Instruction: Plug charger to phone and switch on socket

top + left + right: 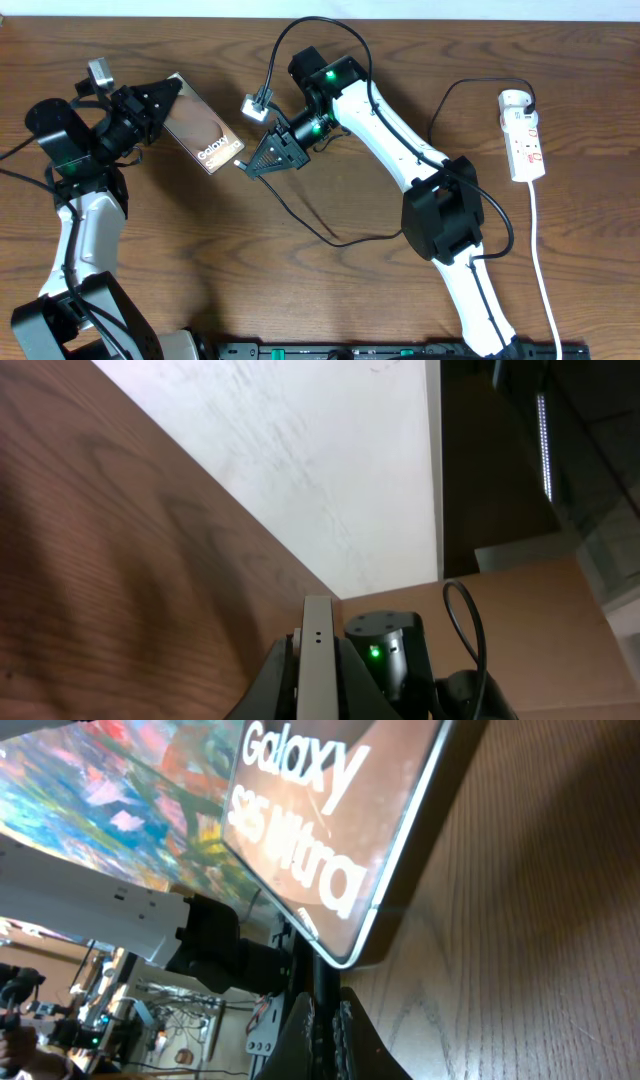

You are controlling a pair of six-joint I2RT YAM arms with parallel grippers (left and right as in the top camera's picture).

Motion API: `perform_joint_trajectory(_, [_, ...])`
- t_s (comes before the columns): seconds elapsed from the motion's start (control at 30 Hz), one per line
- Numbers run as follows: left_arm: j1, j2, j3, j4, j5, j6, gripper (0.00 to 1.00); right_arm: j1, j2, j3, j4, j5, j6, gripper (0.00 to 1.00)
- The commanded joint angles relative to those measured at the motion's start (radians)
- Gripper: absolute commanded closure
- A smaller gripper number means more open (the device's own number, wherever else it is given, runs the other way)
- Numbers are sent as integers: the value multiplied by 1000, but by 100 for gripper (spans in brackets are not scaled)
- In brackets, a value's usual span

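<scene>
1. Two grippers meet at one object held above my brown wood-grain table (pixel 300 300): the flat rectangular smartphone with a glossy brownish face and white "Galaxy" lettering (pixel 205 130). It lies diagonally at the upper left of the overhead view.
2. My left gripper (pixel 160 103) is clamped on the phone's end away from the lettering. The left wrist camera shows the phone's pale edge standing between the fingers.
3. My right gripper (pixel 245 165) points its tips at the corner of the lettered end, just beside it. In the right wrist view its fingers (pixel 300 1030) are pinched nearly together on a thin dark piece (the plug end of the charger, as far as I can read it). That piece sits just below the phone's rounded corner, and I cannot tell whether it touches the phone.
4. The long thin black charger cable (pixel 320 235) runs from that gripper across the table and past the right arm. It then climbs to a white rounded adapter (pixel 513 99) seated at the top end of the white elongated power strip with red markings (pixel 527 145), well apart at the right.
5. A thicker white cord (pixel 545 270) runs from the strip's lower end toward the table's near edge.
6. The strip's switch position is too small for me to read.
</scene>
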Motion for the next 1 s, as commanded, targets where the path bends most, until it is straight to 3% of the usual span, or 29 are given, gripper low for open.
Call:
perform_joint_trajectory(0.0, [-2, -10, 4, 8, -26, 20, 93, -3, -24, 0, 1, -15, 10, 99])
perform_joint_trajectory(0.43, [0, -10, 4, 23, -29, 32, 93, -2, -24, 0, -19, -131, -25, 99])
perform_joint_trajectory(0.97, [0, -10, 4, 68, 13, -56, 93, -2, -24, 0, -28, -138, -28, 99])
